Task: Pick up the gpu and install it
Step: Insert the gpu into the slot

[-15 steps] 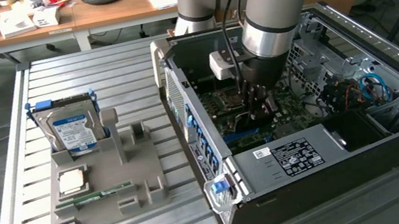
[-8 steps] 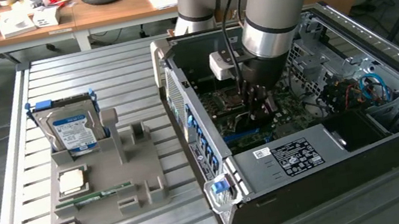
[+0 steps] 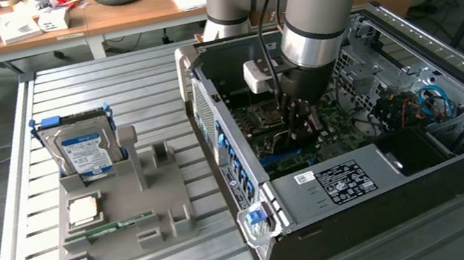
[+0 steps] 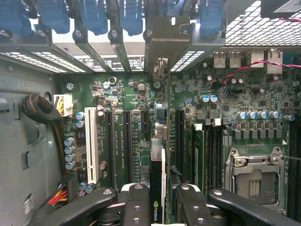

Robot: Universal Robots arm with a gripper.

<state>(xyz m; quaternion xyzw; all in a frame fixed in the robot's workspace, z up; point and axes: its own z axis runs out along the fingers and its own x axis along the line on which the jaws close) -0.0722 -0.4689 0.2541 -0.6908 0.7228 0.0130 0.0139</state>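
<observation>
Black gpu (image 4: pixel 156 188) on edge, parallel to slots (image 4: pixel 126 146).

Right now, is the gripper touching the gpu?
Touching. In the wrist view the gpu stands edge-on, clamped between the fingers of the gripper, above the motherboard.

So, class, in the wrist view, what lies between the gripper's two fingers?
The gpu, edge-on, held by the gripper between its fingers above the green motherboard; the wrist view shows it.
</observation>
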